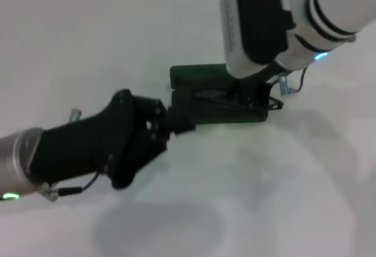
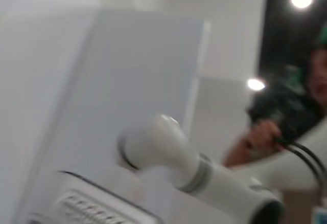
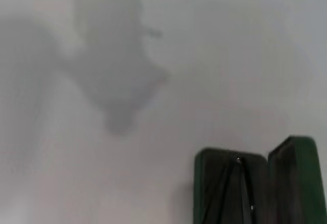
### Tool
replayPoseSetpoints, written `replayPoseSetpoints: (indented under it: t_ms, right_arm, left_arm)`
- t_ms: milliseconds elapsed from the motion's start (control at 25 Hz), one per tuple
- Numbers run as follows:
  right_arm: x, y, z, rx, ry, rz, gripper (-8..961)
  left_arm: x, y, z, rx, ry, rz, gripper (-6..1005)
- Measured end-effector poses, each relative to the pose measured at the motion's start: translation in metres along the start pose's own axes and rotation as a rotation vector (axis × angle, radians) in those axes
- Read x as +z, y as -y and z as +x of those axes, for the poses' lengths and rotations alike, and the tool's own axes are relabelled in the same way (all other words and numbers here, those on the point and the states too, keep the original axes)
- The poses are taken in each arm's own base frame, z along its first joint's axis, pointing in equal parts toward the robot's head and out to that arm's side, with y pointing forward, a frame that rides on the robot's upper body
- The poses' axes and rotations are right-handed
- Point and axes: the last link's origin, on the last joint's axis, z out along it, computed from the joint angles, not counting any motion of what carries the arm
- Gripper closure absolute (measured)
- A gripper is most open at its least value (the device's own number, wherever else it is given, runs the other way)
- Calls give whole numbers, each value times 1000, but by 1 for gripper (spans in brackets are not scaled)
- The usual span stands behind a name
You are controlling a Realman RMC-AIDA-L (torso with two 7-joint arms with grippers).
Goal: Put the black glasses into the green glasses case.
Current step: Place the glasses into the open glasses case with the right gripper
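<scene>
Matt green glasses case (image 1: 217,95) on smooth white table (image 1: 264,181)

My left arm comes in from 8 o'clock, forearm high over the surface, black wrist housing angled toward centre. Left tool (image 1: 176,121) sits at centre pointing to 2 o'clock; fingers closed. My right arm drops in from 1 o'clock, white forearm with black bands, wrist pitched down. Right tool (image 1: 255,95) is mostly hidden under its own wrist body.
</scene>
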Motion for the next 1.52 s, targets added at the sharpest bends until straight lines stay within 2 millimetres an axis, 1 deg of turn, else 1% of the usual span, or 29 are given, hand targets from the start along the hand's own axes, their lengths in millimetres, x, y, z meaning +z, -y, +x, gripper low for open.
replayPoseSetpoints:
  t_ms: [120, 320, 440, 720, 1080, 1320, 1520]
  right_arm:
    - [8, 0, -2, -61, -40, 46, 860]
    - [15, 0, -5, -132, -62, 100, 854]
    - [18, 2, -3, -160, -85, 128, 850]
    - [27, 1, -5, -202, -93, 146, 842]
    - [32, 0, -5, -205, -82, 158, 832]
    - [35, -2, -5, -168, -54, 137, 825]
    - [37, -2, -2, -135, -59, 133, 820]
  left_arm:
    - [-1, -5, -1, -8, 42, -47, 961]
    - [-3, -11, -4, -14, 44, -44, 961]
    - [-3, -11, -4, -17, 42, -44, 961]
    - [-4, -10, -3, -14, 30, -29, 960]
    - [-5, -9, -4, -9, 23, -17, 960]
    - [-6, -10, -6, -15, 21, -7, 960]
    - [-7, -11, -7, -20, 19, -2, 959]
